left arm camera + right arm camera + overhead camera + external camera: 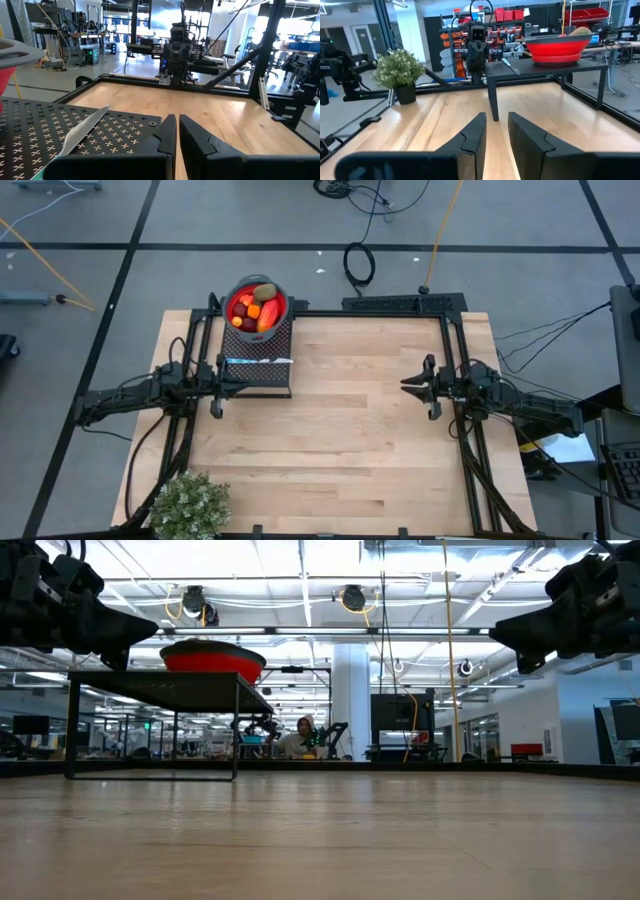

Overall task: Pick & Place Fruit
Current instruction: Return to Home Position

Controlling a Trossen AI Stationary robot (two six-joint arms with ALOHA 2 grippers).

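The fruit (257,306) lay heaped in the round red strainer bowl (231,309), its lower pieces hidden. The bowl sat on the perforated black shelf (262,341) at the plank counter's (340,440) 11 o'clock, with a knife (257,361) at the bowl's 6 o'clock. The left end effector (238,387), at 9 o'clock, was closed to a slit and empty. The right end effector (407,386), at 3 o'clock, was slightly parted and empty.

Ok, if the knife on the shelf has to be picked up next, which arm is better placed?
Left, probably. The left gripper sits at the shelf's edge, right by the knife; the right gripper hangs across the table, far from both.
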